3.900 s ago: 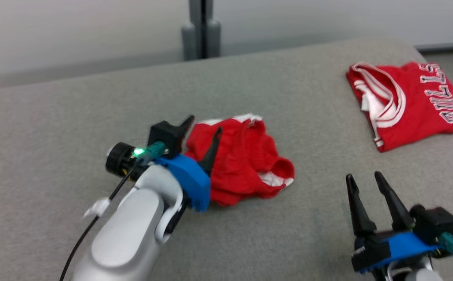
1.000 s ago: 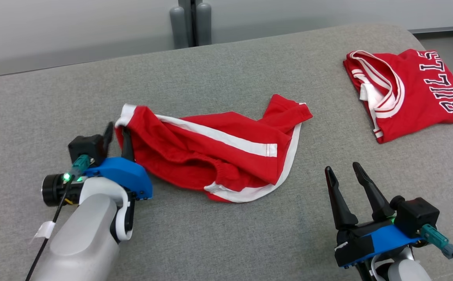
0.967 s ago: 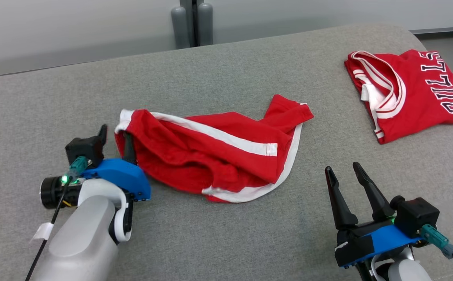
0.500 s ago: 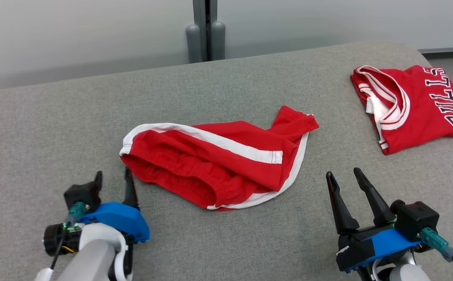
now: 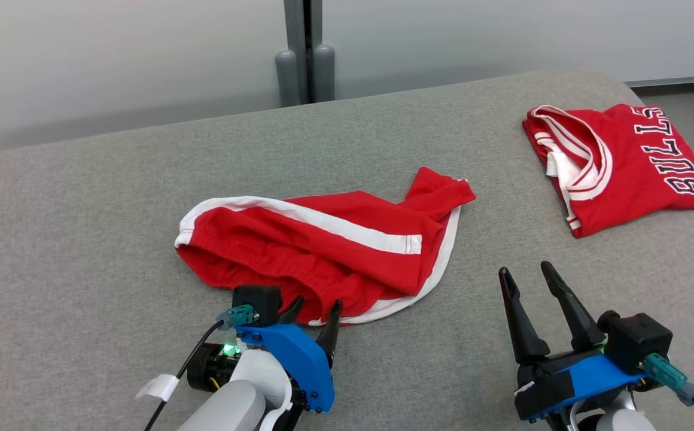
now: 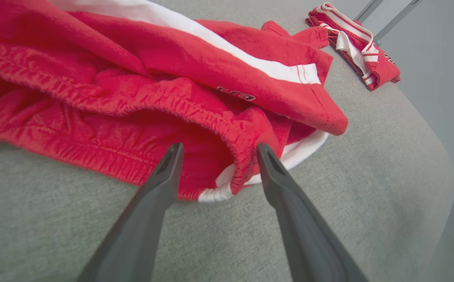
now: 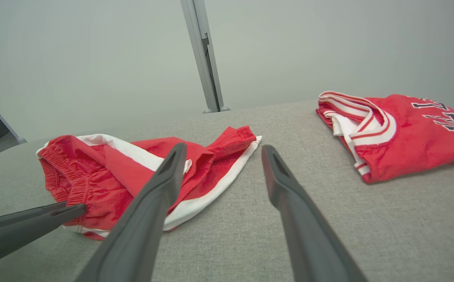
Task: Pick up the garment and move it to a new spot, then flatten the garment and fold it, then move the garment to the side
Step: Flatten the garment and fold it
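Left tool (image 5: 318,301) moved nearside, shorts (image 5: 323,245) lying crosswise, legs pointing right

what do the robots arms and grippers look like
The left gripper and right gripper each have two long dark tapering jaws on a blue bracket, plus a black block with a teal plug and black cable. The left forearm is pale silver, with a green light and a white cable tag.
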Tool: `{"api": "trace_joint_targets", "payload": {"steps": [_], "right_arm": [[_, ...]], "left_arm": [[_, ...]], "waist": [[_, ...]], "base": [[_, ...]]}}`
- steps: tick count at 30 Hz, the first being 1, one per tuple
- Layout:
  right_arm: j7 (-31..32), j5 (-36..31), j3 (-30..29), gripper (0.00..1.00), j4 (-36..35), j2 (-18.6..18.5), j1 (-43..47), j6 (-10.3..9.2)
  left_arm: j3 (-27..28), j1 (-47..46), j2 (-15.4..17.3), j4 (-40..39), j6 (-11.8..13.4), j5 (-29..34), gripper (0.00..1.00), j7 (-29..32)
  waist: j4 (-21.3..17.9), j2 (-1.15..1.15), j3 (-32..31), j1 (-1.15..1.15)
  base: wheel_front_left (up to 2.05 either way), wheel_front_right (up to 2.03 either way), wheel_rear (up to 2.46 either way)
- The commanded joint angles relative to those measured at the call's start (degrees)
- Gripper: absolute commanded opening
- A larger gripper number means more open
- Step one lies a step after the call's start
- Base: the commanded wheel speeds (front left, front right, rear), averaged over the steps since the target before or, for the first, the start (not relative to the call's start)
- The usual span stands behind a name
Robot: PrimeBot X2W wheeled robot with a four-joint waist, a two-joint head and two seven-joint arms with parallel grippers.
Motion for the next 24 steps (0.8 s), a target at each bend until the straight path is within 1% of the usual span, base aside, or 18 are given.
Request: {"api": "trace_joint_targets", "payload": {"steps": [1, 4, 6, 8, 10, 13, 16, 21, 24], "right_arm": [[-0.2, 0.6, -0.05, 1.0, 0.08, -0.13, -0.09, 0.01], [-0.59, 0.57, -0.23, 1.0, 0.43, -0.12, -0.03, 0.01], [-0.76, 0.59, -0.25, 1.0, 0.55, -0.12, -0.13, 0.01], [-0.85, 0.64, -0.34, 1.0, 0.69, -0.13, -0.35, 0.01], [-0.88, 0.72, -0.27, 1.0, 0.81, -0.13, -0.61, 0.01], [-1.02, 0.87, -0.38, 1.0, 1.03, -0.13, -0.54, 0.01], [-1.07, 0.79, -0.76, 1.0, 1.16, -0.13, -0.03, 0.01], [-0.8, 0.46, -1.65, 1.0, 0.79, -0.12, 0.54, 0.01], [-0.59, 0.3, -1.82, 1.0, 0.51, -0.13, 0.8, 0.01]], "left_arm": [[0.28, -0.15, 0.09, 0.19, 0.3, -0.14, 1.0, 0.4], [0.0, -1.02, 0.2, 1.37, 0.72, -0.55, 1.0, 2.26], [-0.01, -1.64, -0.24, 1.81, -0.15, -1.24, 1.0, 3.24], [0.43, -2.15, -0.6, 2.0, -1.42, -2.13, 0.0, 2.77], [1.27, -2.54, -0.58, 2.37, -1.9, -2.47, 0.0, 1.05], [4.69, -2.09, -0.87, 1.8, -1.37, -3.9, 0.0, -3.83], [7.5, -0.03, 0.03, 0.84, -0.89, -5.36, 0.0, -7.04], [10.18, 3.73, 3.26, -1.37, 1.73, -6.59, 0.0, -7.7], [11.13, 6.26, 5.99, -3.3, 4.11, -6.05, 0.0, -7.3]], "waist": [[-0.32, 0.0, -0.04, 0.0], [-0.9, 0.0, 0.18, 0.0], [-1.17, 0.0, 0.29, 0.0], [-1.39, 0.0, 0.41, 0.0], [-1.57, 0.0, 0.43, 0.0], [-1.66, 0.0, 0.17, 0.0], [-1.46, 0.0, -0.3, 0.0], [-0.65, 0.0, -0.96, 0.0], [-0.15, 0.0, -1.13, 0.0]], "base": [[0.0, 0.0, 0.0], [0.0, 0.0, 0.0], [0.0, 0.0, 0.0], [0.0, 0.0, 0.0], [0.0, 0.0, 0.0], [0.0, 0.0, 0.0], [0.0, 0.0, 0.0], [0.0, 0.0, 0.0], [0.0, 0.0, 0.0]]}}
